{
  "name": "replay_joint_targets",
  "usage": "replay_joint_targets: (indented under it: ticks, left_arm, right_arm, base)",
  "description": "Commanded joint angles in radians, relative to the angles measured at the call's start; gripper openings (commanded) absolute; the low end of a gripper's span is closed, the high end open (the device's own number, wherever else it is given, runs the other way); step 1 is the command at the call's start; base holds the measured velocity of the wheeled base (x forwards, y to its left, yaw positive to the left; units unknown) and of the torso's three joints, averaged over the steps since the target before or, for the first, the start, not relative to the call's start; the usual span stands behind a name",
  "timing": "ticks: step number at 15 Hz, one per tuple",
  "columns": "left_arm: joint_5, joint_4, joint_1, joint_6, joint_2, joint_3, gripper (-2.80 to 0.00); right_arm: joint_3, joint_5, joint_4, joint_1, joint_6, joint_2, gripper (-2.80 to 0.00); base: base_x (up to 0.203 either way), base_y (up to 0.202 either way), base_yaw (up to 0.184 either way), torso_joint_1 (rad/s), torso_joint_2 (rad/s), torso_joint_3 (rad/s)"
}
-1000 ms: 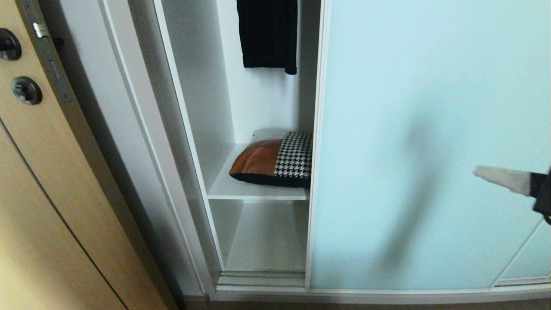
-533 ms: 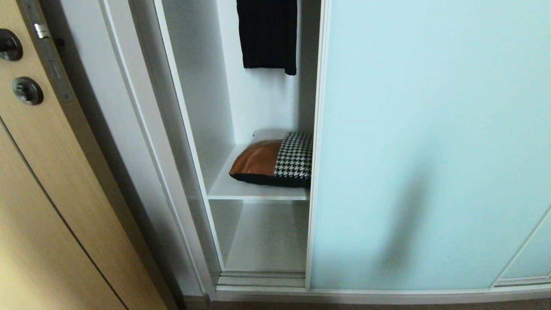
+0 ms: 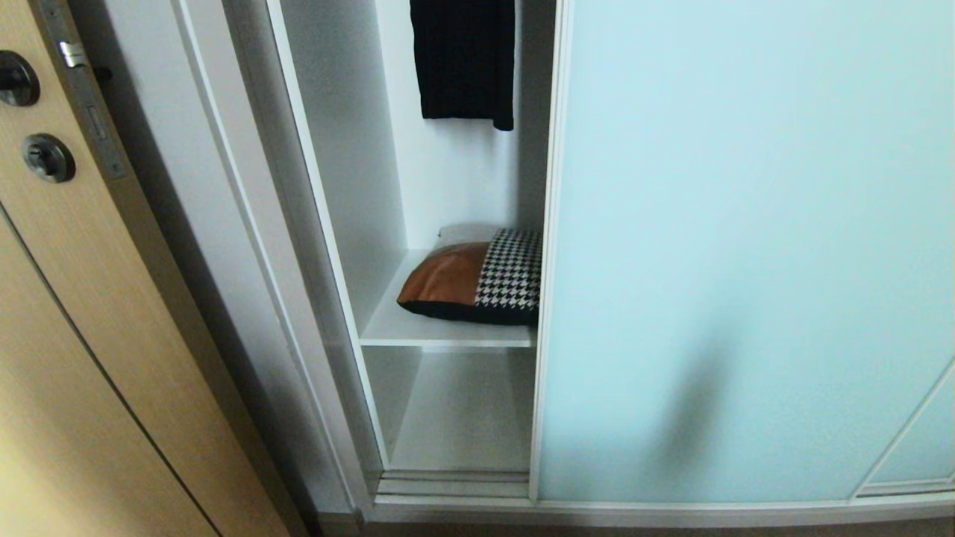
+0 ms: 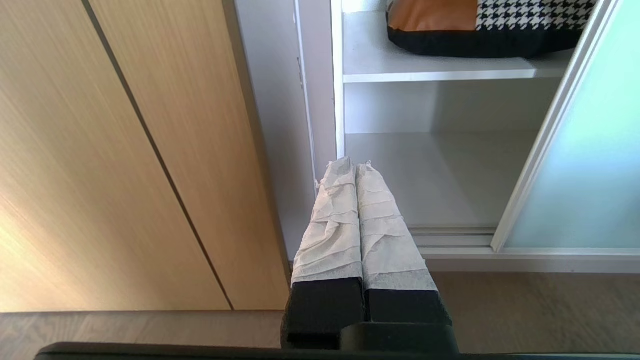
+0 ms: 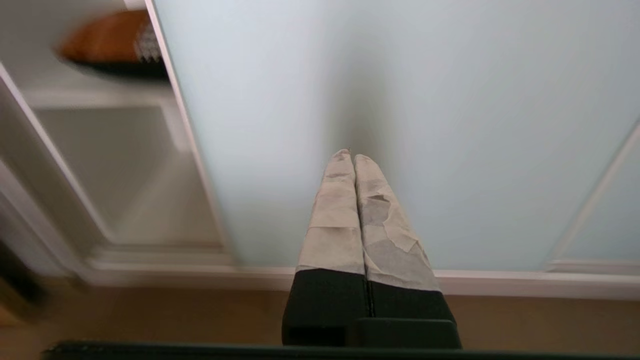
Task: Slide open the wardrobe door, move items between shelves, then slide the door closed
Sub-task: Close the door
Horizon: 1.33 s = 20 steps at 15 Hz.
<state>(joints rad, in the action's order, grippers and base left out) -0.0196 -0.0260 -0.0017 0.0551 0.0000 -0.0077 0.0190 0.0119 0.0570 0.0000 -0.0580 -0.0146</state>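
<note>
The frosted aqua sliding wardrobe door point(image 3: 746, 246) covers most of the wardrobe, leaving a gap at its left side. Through the gap the tan leather and houndstooth cushion point(image 3: 477, 277) lies on the upper white shelf point(image 3: 418, 328); the lower shelf point(image 3: 462, 410) below is bare. Neither arm shows in the head view. My left gripper point(image 4: 354, 164) is shut and empty, low in front of the wardrobe's left post, with the cushion point(image 4: 480, 25) above it. My right gripper point(image 5: 350, 155) is shut and empty, pointing at the door point(image 5: 450, 100), apart from it.
A tan wood-grain door point(image 3: 67, 335) with dark round hardware stands to the left of the wardrobe. A plain black garment point(image 3: 464, 60) hangs inside above the cushion. The door's bottom track point(image 3: 455, 485) runs along the wooden floor point(image 4: 525, 310).
One second ago my right gripper's tip showed at the right edge of the head view; it has since dropped out of that view. Cushion and door have not moved.
</note>
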Motion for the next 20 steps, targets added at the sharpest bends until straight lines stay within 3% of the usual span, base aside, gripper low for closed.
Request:
replay_joint_targets:
  ticks: [1,3,8,20]
  left_arm:
    - [0.0,0.0,0.0,0.0,0.002,0.0,-2.8]
    - [0.0,0.0,0.0,0.0,0.002,0.0,-2.8]
    - [0.0,0.0,0.0,0.0,0.002,0.0,-2.8]
    - [0.0,-0.001,0.0,0.008,0.002,0.0,-2.8]
  right_arm:
    - [-0.018,-0.003,-0.05,0.0,0.069,0.014,-2.8]
    - [0.01,-0.01,-0.135,0.0,0.084,0.015,-2.8]
    - [-0.019,-0.006,-0.045,0.0,0.037,0.015,-2.8]
    - [-0.019,-0.006,-0.045,0.0,0.037,0.015,-2.8]
  base:
    - [0.0,0.0,0.0,0.0,0.0,0.0]
    - [0.0,0.0,0.0,0.0,0.0,0.0]
    - [0.0,0.0,0.0,0.0,0.0,0.0]
    - [0.0,0.0,0.0,0.0,0.0,0.0]
